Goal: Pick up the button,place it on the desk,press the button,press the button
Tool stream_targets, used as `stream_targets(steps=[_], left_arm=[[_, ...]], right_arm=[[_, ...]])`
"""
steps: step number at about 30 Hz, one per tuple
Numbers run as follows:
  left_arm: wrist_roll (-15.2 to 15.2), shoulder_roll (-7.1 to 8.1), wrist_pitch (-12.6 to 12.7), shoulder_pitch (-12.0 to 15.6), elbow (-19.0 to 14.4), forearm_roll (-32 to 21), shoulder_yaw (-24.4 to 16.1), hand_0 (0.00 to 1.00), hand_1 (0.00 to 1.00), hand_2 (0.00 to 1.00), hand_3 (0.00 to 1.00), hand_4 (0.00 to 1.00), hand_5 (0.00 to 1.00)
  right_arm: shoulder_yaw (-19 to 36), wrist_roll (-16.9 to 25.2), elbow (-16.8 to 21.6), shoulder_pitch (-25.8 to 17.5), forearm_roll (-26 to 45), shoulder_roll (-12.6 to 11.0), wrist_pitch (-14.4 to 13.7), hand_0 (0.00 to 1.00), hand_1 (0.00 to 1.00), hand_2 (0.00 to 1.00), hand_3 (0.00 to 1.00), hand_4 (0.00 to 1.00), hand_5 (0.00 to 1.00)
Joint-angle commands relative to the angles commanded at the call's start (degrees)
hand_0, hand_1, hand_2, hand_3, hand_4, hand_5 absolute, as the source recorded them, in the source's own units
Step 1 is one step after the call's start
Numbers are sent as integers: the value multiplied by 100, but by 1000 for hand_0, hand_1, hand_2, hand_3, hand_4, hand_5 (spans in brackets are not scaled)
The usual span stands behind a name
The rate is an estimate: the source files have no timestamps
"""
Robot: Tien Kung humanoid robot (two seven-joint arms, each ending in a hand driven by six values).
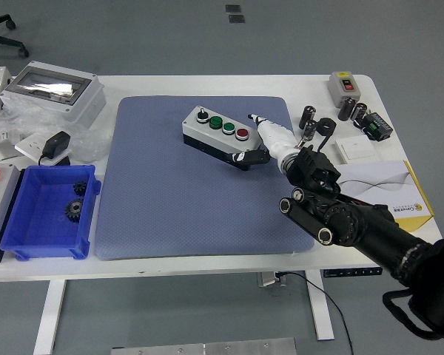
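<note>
The button box (pixel 213 133) is grey with a black knob, two green buttons and a red button (pixel 242 134). It lies on the blue-grey mat (pixel 177 207) at the far middle. My right hand (pixel 257 140) is at the box's right end. Its white forefinger (pixel 256 120) points out past the far right corner and its black-tipped thumb (pixel 246 157) lies against the front right side. The fingers are spread and do not grasp the box. My left arm is out of view.
A blue bin (pixel 29 240) with gears stands at the front left, a grey enclosure (pixel 55 92) behind it. A black adapter (pixel 57 143) lies between. Right of the mat are black cylinders (pixel 308 115), a small switch box (pixel 345 85), a white plate (pixel 354 151) and a yellow-edged carton (pixel 399 194).
</note>
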Motion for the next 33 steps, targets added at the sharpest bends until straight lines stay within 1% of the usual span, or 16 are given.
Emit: stream_targets(steps=[1, 7, 8, 13, 14, 19, 20, 25, 26, 30, 31, 33], left_arm=[[0, 0, 0, -1, 0, 0, 1, 627, 552, 515, 613, 547, 189], [-2, 7, 0, -14, 1, 2, 2, 627, 552, 515, 613, 547, 189], [-3, 7, -1, -18, 1, 4, 1, 627, 552, 515, 613, 547, 189], [-8, 5, -6, -33, 4, 10, -1, 627, 552, 515, 613, 547, 189], [-9, 5, -7, -34, 5, 9, -1, 627, 552, 515, 614, 547, 189], [-4, 7, -8, -22, 3, -2, 8, 627, 552, 515, 614, 547, 189], [-4, 7, -8, -18, 3, -6, 11, 627, 552, 515, 614, 547, 189], [-27, 0, -16, -4, 14, -6, 11, 627, 552, 515, 614, 547, 189], [-35, -3, -19, -3, 18, -4, 10, 626, 551, 515, 613, 546, 190], [-61, -10, -25, -8, 31, -3, 8, 626, 551, 515, 613, 546, 190], [-66, -11, -25, -9, 33, -2, 6, 627, 551, 515, 613, 546, 189], [-73, -13, -25, -9, 36, -6, 7, 627, 551, 515, 613, 546, 189]], right_arm=[[-19, 4, -16, 5, 16, 0, -19, 840, 879, 917, 998, 998, 492], [-127, 45, -146, 43, 147, 0, -137, 840, 879, 917, 998, 998, 492], [-142, 49, -162, 50, 162, 0, -150, 500, 662, 686, 902, 924, 320], [-245, 53, -216, 67, 214, 0, -176, 500, 662, 686, 902, 924, 320], [-268, 53, -217, 66, 221, 0, -183, 379, 573, 588, 765, 857, 220], [-386, 69, -202, 52, 259, 0, -216, 379, 573, 588, 765, 857, 220], [-410, 78, -200, 46, 266, 0, -224, 316, 516, 488, 620, 807, 184], [-506, 140, -184, 19, 308, 0, -326, 316, 516, 488, 620, 807, 184], [-516, 158, -179, 16, 320, 0, -361, 284, 483, 446, 524, 695, 182], [-556, 236, -176, 8, 409, 0, -481, 284, 483, 446, 524, 695, 182], [-565, 253, -176, 4, 432, 0, -503, 272, 460, 408, 442, 585, 69], [-570, 282, -172, -1, 463, 0, -537, 272, 460, 408, 442, 585, 69]])
